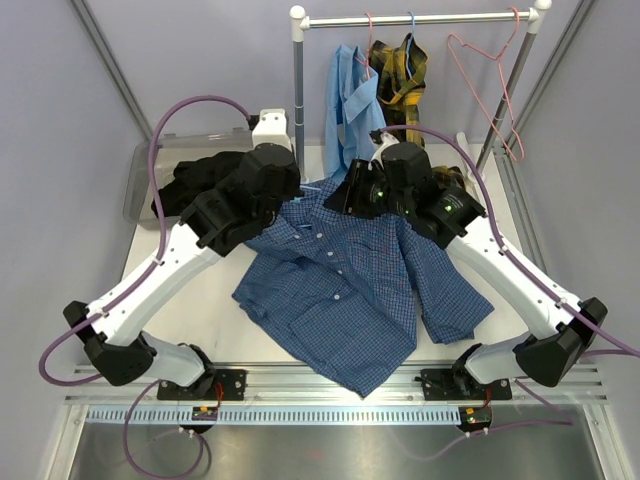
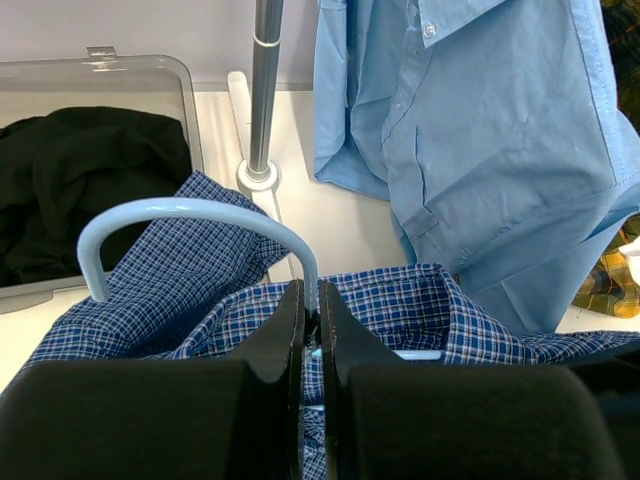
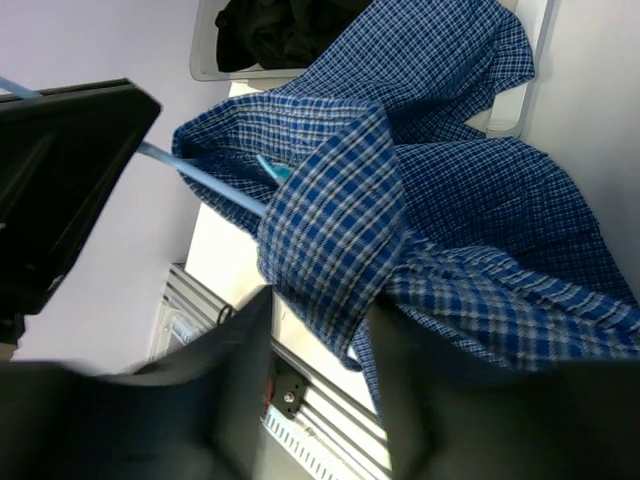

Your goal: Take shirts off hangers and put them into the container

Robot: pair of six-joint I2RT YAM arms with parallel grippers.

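The dark blue check shirt [image 1: 350, 290] lies spread on the table with a light blue hanger [image 2: 190, 210] still inside its collar. My left gripper [image 2: 311, 310] is shut on the hanger's neck just below the hook, seen above the collar [image 1: 295, 200]. My right gripper [image 3: 320, 300] is beside it [image 1: 352, 195], its blurred fingers standing apart on either side of the shirt's collar fold [image 3: 340, 220], with a gap left at one finger. The hanger's bar [image 3: 200, 178] runs out of the collar. The container [image 1: 140, 175] at the back left holds the black shirt [image 1: 195, 175].
A silver rail [image 1: 420, 17] at the back carries the light blue shirt [image 1: 355, 100], the yellow-and-black plaid shirt [image 1: 405, 70] and an empty pink hanger [image 1: 490, 80]. The rail's post [image 2: 265, 90] stands just beyond the collar. The container's rim [image 2: 140, 62] is to its left.
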